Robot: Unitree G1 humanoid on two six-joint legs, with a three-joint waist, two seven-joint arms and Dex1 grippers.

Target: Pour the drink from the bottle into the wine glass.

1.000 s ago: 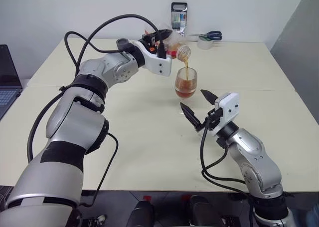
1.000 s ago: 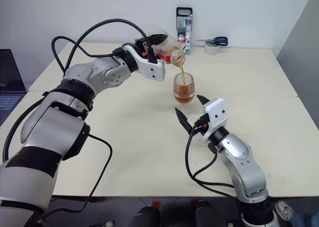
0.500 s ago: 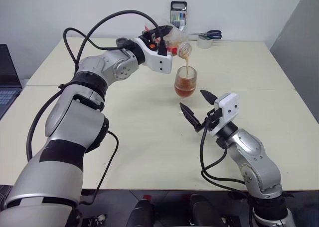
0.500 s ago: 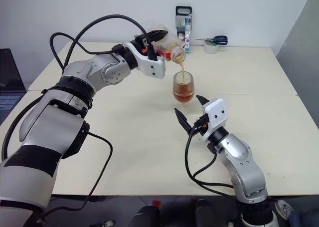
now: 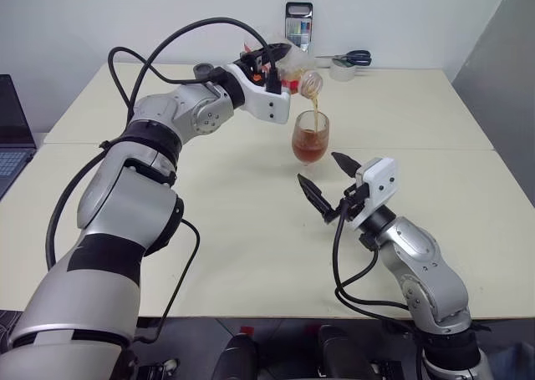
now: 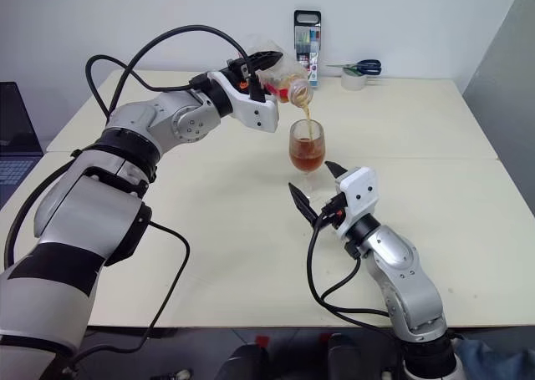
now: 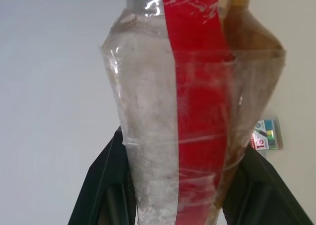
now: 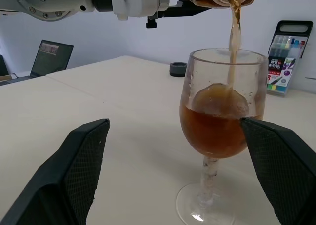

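Now our left gripper (image 5: 269, 65) is clamped on the bottle (image 5: 294, 69), tipped over the wine glass (image 5: 310, 137), with the drink (image 8: 232, 37) streaming in. Our right gripper (image 5: 328, 179) waits just beside the glass, fingers spread wide and empty. We stand at a pale cream table (image 5: 435, 113) against a white wall; a marker pack (image 5: 299, 27), scissors (image 5: 352, 59) and tape roll (image 5: 342, 72) sit at its far edge, a laptop (image 5: 12, 134) at our left.
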